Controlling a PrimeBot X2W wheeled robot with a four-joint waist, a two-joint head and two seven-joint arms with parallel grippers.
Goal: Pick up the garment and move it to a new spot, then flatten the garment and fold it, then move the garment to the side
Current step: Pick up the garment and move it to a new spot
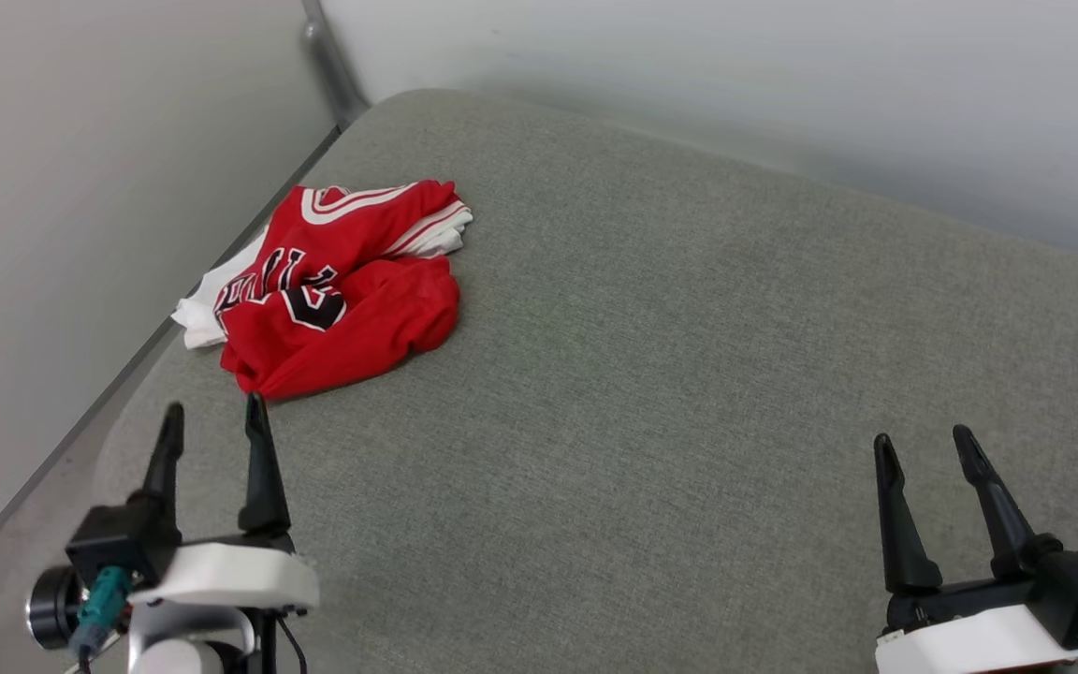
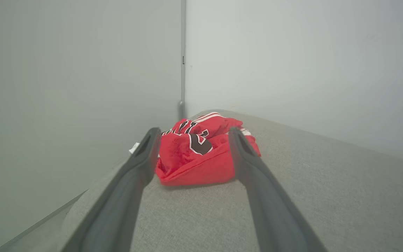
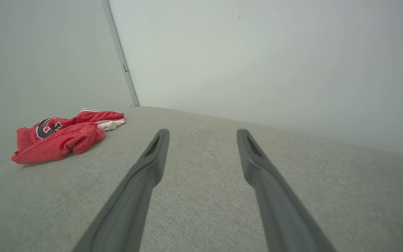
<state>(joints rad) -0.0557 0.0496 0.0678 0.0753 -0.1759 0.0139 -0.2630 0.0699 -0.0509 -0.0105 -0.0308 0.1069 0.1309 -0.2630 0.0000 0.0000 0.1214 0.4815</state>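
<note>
the left gripper (image 1: 214,404) is hovering just in front of the garment (image 1: 342,290), its fingers spread wide and holding nothing. the right gripper (image 1: 921,435) is hanging well off to the right of the garment, wide open and empty too. the garment is lying bunched up on the grey cushion (image 1: 689,374), straight ahead of the left fingers, so the left arm is looking like the nearer one. its long side is running away toward the wall corner (image 1: 328,65) behind the garment.

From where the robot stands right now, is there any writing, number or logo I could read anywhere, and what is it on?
Black arched lettering on the red garment: crumpled and folded, no whole word readable.
Large black figure beneath it: half hidden in a fold, cannot tell which.
Grey cushion and walls: no text.
</note>
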